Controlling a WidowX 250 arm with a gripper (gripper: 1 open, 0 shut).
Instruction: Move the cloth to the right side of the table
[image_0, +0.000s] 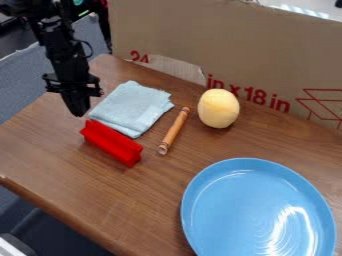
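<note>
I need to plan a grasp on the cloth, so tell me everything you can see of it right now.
The small pale blue folded cloth looks like soft fabric, roughly square and turned diamond-wise to the camera. It lies flat on the dark brown wooden table, left of centre, in front of the cardboard box. The red block sits at its near edge, touching or nearly so; the wooden rolling pin lies apart to its right. The black pincer stands shut just off its left corner, not holding it.

table (54, 165) | cloth (132, 106) | red block (111, 142) | wooden stick (173, 130) | yellow ball (219, 108) | blue plate (261, 211)
</note>
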